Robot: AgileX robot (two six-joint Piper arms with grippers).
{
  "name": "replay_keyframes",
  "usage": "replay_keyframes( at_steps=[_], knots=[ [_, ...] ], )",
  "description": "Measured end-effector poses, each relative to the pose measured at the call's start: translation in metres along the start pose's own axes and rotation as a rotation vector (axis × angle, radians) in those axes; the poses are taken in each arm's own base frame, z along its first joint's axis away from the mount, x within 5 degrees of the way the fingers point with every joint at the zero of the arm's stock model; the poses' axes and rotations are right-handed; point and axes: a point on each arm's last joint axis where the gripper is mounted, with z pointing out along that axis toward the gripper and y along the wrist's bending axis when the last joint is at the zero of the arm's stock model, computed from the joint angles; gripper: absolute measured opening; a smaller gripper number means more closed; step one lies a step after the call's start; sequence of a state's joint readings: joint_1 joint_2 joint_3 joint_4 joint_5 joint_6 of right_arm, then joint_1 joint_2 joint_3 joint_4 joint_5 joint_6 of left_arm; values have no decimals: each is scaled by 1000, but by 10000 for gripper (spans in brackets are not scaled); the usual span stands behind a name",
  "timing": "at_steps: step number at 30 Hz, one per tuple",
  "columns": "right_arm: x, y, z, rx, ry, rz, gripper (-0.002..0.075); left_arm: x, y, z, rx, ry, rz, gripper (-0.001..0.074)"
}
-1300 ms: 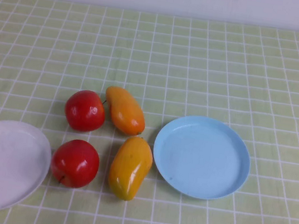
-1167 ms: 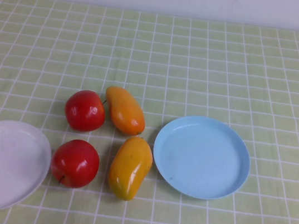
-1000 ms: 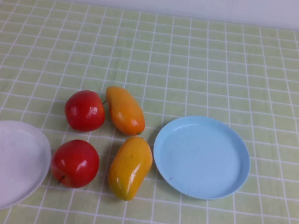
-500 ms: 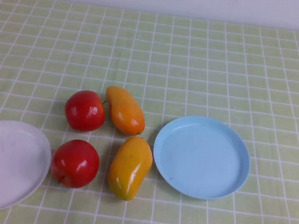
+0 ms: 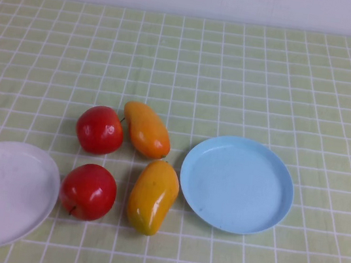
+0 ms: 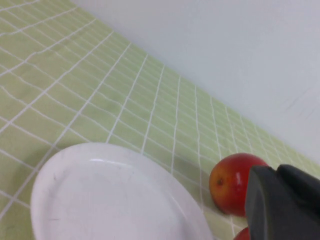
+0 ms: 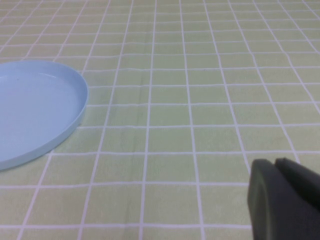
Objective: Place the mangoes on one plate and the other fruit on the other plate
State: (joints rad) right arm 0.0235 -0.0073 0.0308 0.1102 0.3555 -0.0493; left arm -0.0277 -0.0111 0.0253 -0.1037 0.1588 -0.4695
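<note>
Two red apples (image 5: 100, 129) (image 5: 88, 191) lie on the cloth left of centre. Beside them are the orange mango (image 5: 146, 130) and the yellower mango (image 5: 152, 195). The light blue plate (image 5: 237, 184) sits empty to their right, and the white plate (image 5: 1, 195) sits empty at the front left. Neither arm shows in the high view. In the left wrist view my left gripper (image 6: 275, 170) is shut with nothing in it, near the white plate (image 6: 110, 195) and short of an apple (image 6: 230, 182). My right gripper (image 7: 275, 162) is also shut and empty, over bare cloth to one side of the blue plate (image 7: 35, 110).
A green checked tablecloth (image 5: 238, 68) covers the whole table, and a pale wall runs along its far edge. The far half of the cloth carries nothing.
</note>
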Motion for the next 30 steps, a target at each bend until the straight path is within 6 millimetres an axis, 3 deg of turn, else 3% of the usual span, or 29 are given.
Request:
replay_keyframes(
  at_steps=[9, 17, 24, 30],
  knots=[
    [0, 0, 0, 0, 0, 0, -16, -5, -3, -1, 13, -15, -18, -2],
    [0, 0, 0, 0, 0, 0, -16, -52, -38, 5, -78, 236, 158, -2],
    [0, 0, 0, 0, 0, 0, -16, -81, -65, 41, -83, 580, 390, -2],
    [0, 0, 0, 0, 0, 0, -16, -88, -78, 89, 2, 803, 482, -1]
  ],
)
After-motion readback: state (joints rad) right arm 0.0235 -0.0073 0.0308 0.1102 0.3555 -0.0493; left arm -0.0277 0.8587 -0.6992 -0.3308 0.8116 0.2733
